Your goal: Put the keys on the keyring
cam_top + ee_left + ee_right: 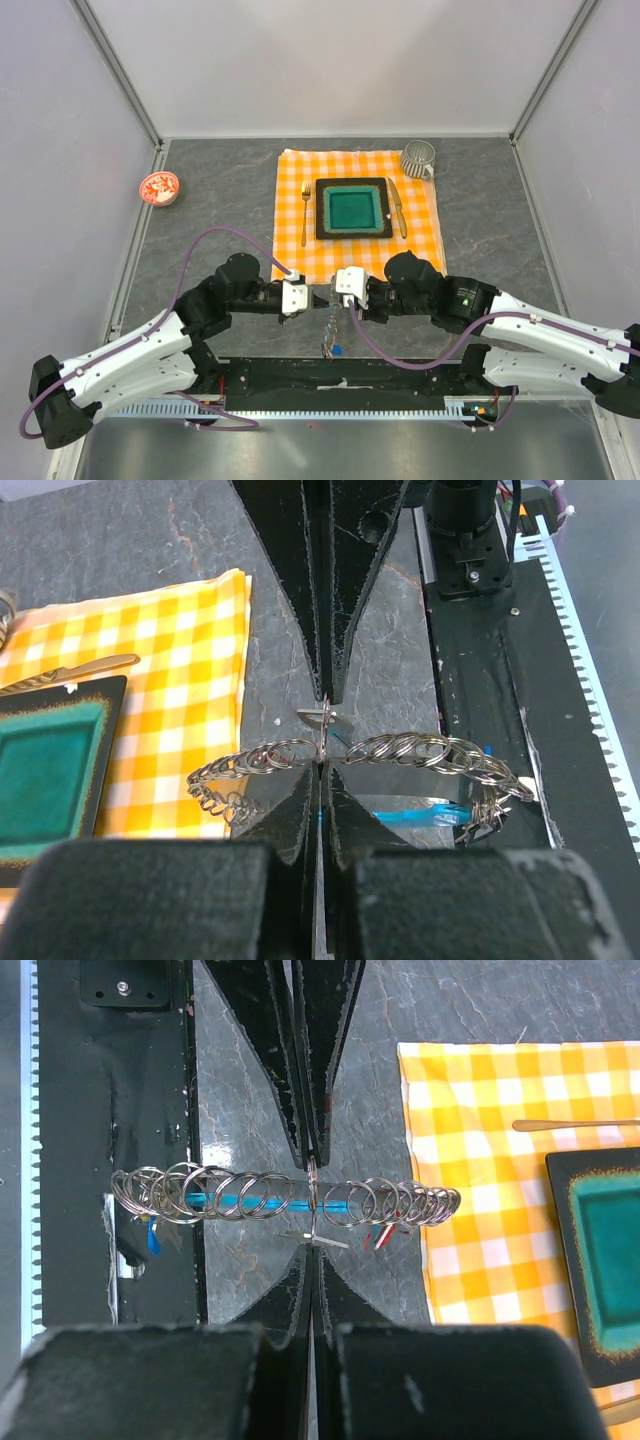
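Left gripper [320, 772] at 9 o'clock, right gripper [313, 1255] at 3, both clamped tight on the keyring [230, 1195].

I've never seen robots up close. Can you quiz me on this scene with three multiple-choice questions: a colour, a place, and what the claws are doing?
1. What colour is the middle of the dark square plate?
A. red
B. teal green
C. white

2. Where is the small red-and-white round dish?
A. on the bare grey table, left of the orange-and-white checked cloth
B. on the cloth
C. on the plate

3. How do the left gripper and right gripper stand?
A. both wide open
B. left open, right shut
C. both shut, tips meeting at the silvery wire keyring

Answers:
1 B: the plate's centre is teal inside a dark rim.
2 A: the dish sits alone on the grey surface, apart from the cloth.
3 C: the wrist views show both pairs of black fingers pressed together.
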Robot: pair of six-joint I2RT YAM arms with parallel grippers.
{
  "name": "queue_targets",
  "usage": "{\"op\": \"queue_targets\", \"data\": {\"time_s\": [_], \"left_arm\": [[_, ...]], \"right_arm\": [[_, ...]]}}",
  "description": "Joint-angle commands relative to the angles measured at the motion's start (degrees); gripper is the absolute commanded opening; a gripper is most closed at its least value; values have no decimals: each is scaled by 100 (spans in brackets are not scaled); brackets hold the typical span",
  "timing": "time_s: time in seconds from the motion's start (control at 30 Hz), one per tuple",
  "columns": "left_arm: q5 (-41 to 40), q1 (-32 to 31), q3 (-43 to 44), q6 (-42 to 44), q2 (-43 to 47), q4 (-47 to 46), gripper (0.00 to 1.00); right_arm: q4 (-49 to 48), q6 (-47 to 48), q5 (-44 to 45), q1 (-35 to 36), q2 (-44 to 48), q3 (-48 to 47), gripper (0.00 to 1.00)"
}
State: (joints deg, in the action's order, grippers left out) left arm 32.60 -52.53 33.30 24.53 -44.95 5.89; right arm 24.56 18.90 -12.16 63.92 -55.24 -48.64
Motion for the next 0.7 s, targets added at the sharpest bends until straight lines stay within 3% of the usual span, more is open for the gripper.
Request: {"op": "queue_targets", "data": {"time_s": [0.0, 0.67], "left_arm": [[326, -20, 177, 157, 4, -352, 2], [493, -29, 230, 139, -102, -273, 2]], "right_arm": [[-197, 62, -111, 42, 14, -49, 0], [-276, 79, -295, 50, 75, -22, 0]]}}
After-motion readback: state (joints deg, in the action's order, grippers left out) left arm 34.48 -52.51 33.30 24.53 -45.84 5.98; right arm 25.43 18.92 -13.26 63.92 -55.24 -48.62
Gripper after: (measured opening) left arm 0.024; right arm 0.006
